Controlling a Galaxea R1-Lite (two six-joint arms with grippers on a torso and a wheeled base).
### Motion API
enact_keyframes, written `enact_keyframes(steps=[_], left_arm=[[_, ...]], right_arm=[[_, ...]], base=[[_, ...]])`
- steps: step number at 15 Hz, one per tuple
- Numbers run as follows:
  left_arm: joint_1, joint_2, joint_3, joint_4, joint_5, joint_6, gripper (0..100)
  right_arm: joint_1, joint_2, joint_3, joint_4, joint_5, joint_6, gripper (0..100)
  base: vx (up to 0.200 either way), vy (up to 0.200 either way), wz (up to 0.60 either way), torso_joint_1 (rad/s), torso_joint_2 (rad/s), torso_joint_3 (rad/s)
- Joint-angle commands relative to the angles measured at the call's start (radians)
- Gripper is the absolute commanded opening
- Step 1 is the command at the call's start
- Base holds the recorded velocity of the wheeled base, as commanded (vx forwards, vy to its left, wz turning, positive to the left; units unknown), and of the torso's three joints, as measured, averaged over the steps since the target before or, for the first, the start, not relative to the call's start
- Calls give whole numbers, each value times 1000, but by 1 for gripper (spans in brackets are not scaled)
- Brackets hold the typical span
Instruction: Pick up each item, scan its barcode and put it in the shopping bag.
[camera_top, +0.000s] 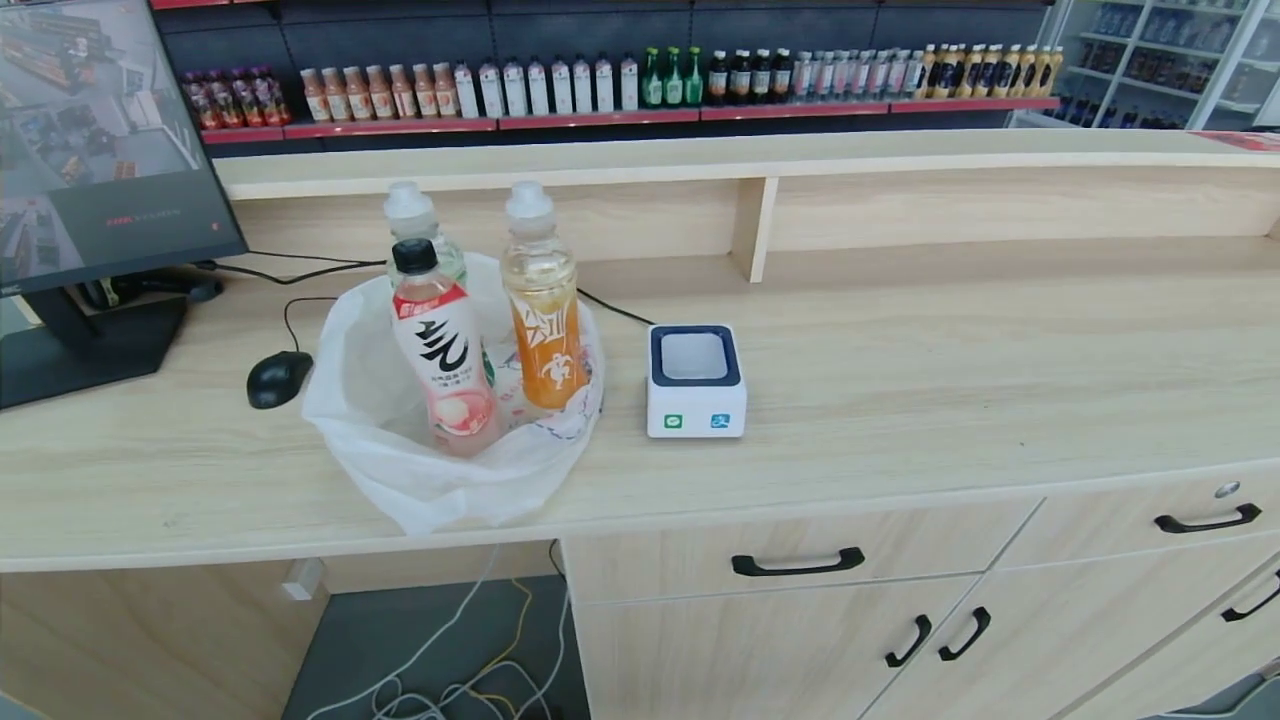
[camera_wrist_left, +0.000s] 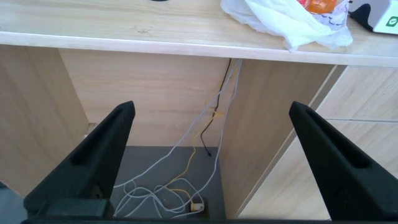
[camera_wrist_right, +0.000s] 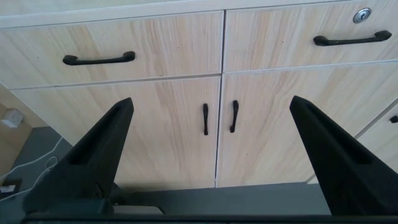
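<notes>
Both arms are held in front of the counter (camera_top: 900, 380), slightly above its top. The left gripper (camera_wrist_left: 211, 109) faces the open gap under the counter, where loose cables (camera_wrist_left: 168, 186) trail on the floor. Its two black fingers are spread wide with nothing between them. The right gripper (camera_wrist_right: 211, 102) faces the cupboard doors (camera_wrist_right: 155, 130) and drawers, and its fingers are just as far apart and bare.

On the counter, the white shopping bag (camera_top: 400, 470) sits slumped open near the front edge, at 9 o'clock from the scanner (camera_top: 696, 380). Three bottles stand upright inside it. The orange drink bottle (camera_top: 542, 300), with a white cap, is at 3 o'clock in the bag. The pink-labelled bottle (camera_top: 440, 350), with a black cap, is at 6 o'clock and leans slightly. The third bottle (camera_top: 412, 215), also white-capped, stands at 12 o'clock, mostly hidden behind the pink one, so I can't tell much about its label.

The scanner is a small white box with a dark-rimmed window facing up. A black mouse (camera_top: 278, 378) lies at 9 o'clock from the bag, just beside it.
</notes>
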Motion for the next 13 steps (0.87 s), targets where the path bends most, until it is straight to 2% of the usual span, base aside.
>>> enact_keyframes(steps=[1, 13], left_arm=[[2, 0, 0, 0, 0, -1, 100], [2, 0, 0, 0, 0, 0, 100]], right_arm=[[1, 3, 0, -1, 0, 0, 100], [1, 3, 0, -1, 0, 6, 100]], base=[[0, 0, 0, 0, 0, 0], [0, 0, 0, 0, 0, 0]])
